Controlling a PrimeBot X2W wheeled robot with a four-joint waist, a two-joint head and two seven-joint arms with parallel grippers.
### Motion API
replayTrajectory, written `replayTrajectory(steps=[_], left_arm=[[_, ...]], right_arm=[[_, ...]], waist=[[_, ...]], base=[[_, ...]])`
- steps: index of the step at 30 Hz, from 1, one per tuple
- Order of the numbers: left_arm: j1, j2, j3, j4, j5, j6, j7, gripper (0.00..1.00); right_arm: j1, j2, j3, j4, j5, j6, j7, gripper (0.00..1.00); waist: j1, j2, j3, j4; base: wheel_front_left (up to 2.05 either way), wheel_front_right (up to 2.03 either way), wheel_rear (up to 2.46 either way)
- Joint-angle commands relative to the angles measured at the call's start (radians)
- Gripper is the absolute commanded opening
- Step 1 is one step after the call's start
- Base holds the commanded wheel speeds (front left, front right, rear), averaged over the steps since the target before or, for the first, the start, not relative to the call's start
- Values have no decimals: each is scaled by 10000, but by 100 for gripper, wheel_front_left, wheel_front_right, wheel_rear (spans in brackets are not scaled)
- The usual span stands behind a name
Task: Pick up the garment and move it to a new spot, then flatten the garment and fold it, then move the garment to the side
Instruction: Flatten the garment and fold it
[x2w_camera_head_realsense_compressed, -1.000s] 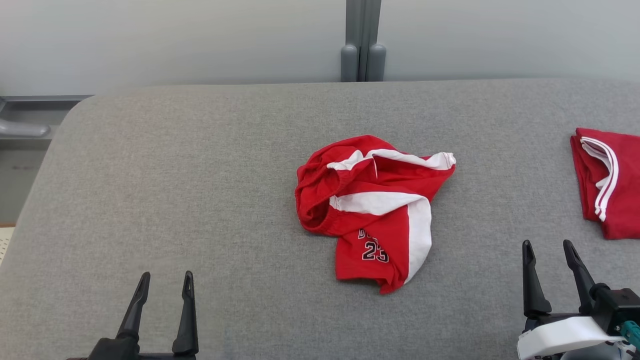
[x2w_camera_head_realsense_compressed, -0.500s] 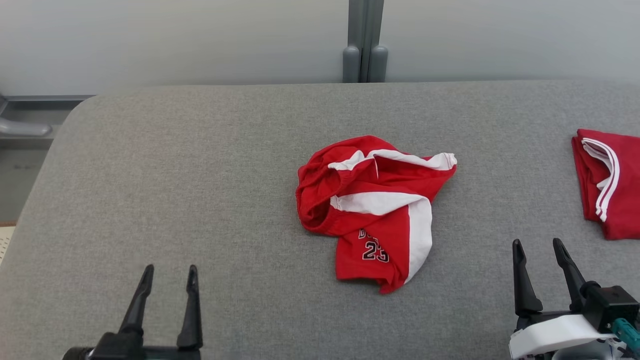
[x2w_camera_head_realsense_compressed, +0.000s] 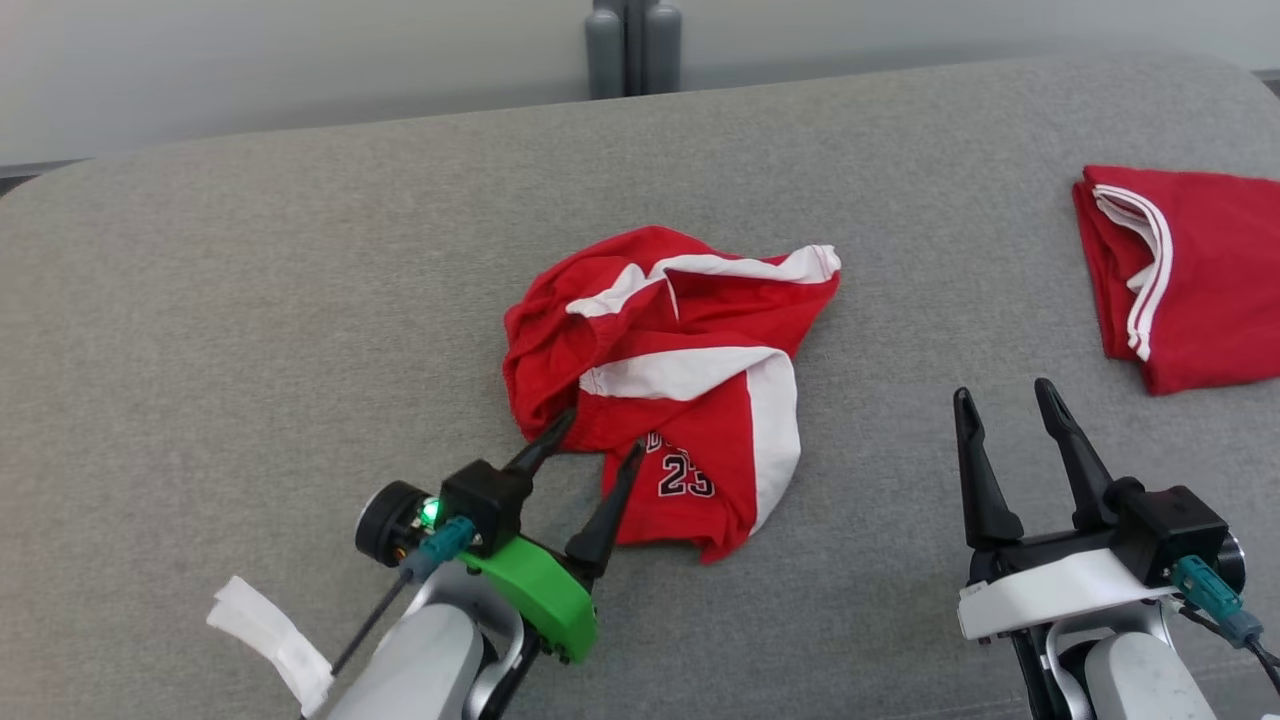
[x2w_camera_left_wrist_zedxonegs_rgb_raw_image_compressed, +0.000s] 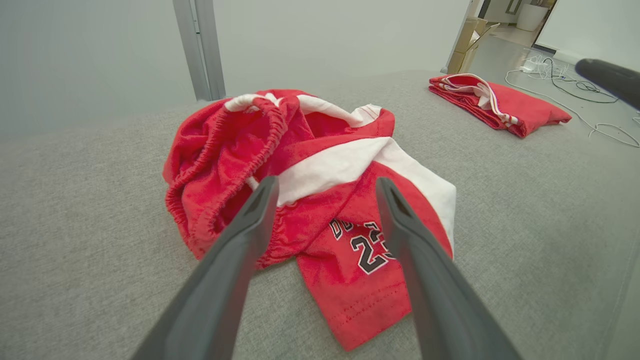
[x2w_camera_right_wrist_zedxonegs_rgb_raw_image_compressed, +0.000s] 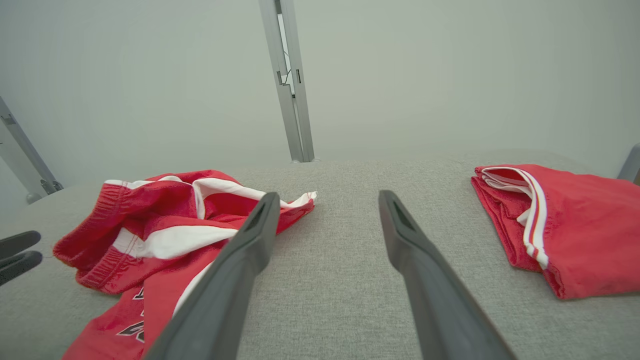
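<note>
**Garment** (x2w_camera_head_realsense_compressed: 680, 370): red shorts with white panels and a black "23" on one leg. They are lying crumpled near the middle of the grey counter (x2w_camera_head_realsense_compressed: 250, 300). The elastic waistband is bunching toward the left, and the numbered leg is pointing toward the robot.

**Left gripper** (x2w_camera_head_realsense_compressed: 598, 433): it is reaching in from the lower left on a green bracket (x2w_camera_head_realsense_compressed: 535, 590). Its fingers are standing wide apart and are gripping nothing. The tips are sitting at the garment's near-left edge, one by the waistband and the other beside the "23". In the left wrist view, red cloth is showing between them. Whether they are touching the fabric cannot be told.

**Right gripper** (x2w_camera_head_realsense_compressed: 1003, 392): it is sitting over bare counter to the right of the garment and apart from it. Its fingers are pointing away from the robot, spread wide, and are holding nothing.

**Folded garment** (x2w_camera_head_realsense_compressed: 1190, 270): red with white stripes. It is lying folded at the counter's right side, well apart from the crumpled one.

**Post** (x2w_camera_head_realsense_compressed: 632, 45): grey. It is standing upright behind the counter's far edge, in front of a pale wall (x2w_camera_head_realsense_compressed: 250, 70).

**Tape** (x2w_camera_head_realsense_compressed: 270, 640): a white strip is sticking out from the left forearm.
</note>
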Motion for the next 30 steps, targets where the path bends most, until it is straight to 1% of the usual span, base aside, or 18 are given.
replayTrajectory(steps=[1,3,5,8,10,14,16,17,18,19,20,21,26,30], left_arm=[[-407,68,82,464,-269,21,89,100],[-842,145,43,1093,-397,17,190,100],[-1194,283,247,1674,-408,164,144,100],[-1427,303,456,2306,-517,321,61,100],[-1637,429,557,2591,-461,410,-24,100],[-1910,471,611,2912,-580,326,-179,100],[-2076,391,648,2999,-663,282,-243,100],[-2148,370,667,3028,-674,283,-257,98],[-2236,348,668,3072,-694,271,-265,82],[-2298,306,656,3103,-726,258,-268,54],[-2353,253,638,3150,-800,226,-220,29],[-2382,239,557,3199,-806,186,-115,0],[-2476,195,240,2954,-1266,57,308,0],[-2591,285,-36,1957,-1888,5,905,0]], right_arm=[[-174,-26,25,-57,141,-19,-4,100],[-184,-23,-24,-60,230,-19,-2,100],[-163,-20,-55,-37,286,-19,-4,100],[-47,-21,-192,-30,364,-19,-2,100],[17,-17,-204,-39,379,-19,-2,100],[41,-20,-264,5,375,-19,-2,100],[0,-17,-241,29,368,-19,-2,100],[-16,-18,-213,43,360,-19,-3,100],[-46,-20,-185,68,353,-19,-3,100],[-66,-21,-168,82,359,-19,-2,100],[-86,-21,-160,91,370,-19,-2,100],[-95,-21,-141,103,379,-19,-2,100],[-49,-23,-156,166,401,-19,-2,100],[56,-21,-232,209,422,-19,-2,100]], waist=[[0,0,825,-945],[0,0,952,-1173],[0,0,1027,-1372],[0,0,1062,-1512],[0,0,1051,-1561],[0,0,1004,-1561],[0,0,980,-1517],[0,0,977,-1498],[0,0,977,-1474],[0,0,979,-1454],[0,0,981,-1429],[0,0,975,-1416],[0,0,931,-1368],[0,0,900,-1339]], base=[[0,0,0],[0,0,0],[0,0,0],[0,0,0],[0,0,0],[0,0,0],[0,0,0],[0,0,0],[0,0,0],[0,0,0],[0,0,0],[0,0,0],[0,0,0],[0,0,0]])
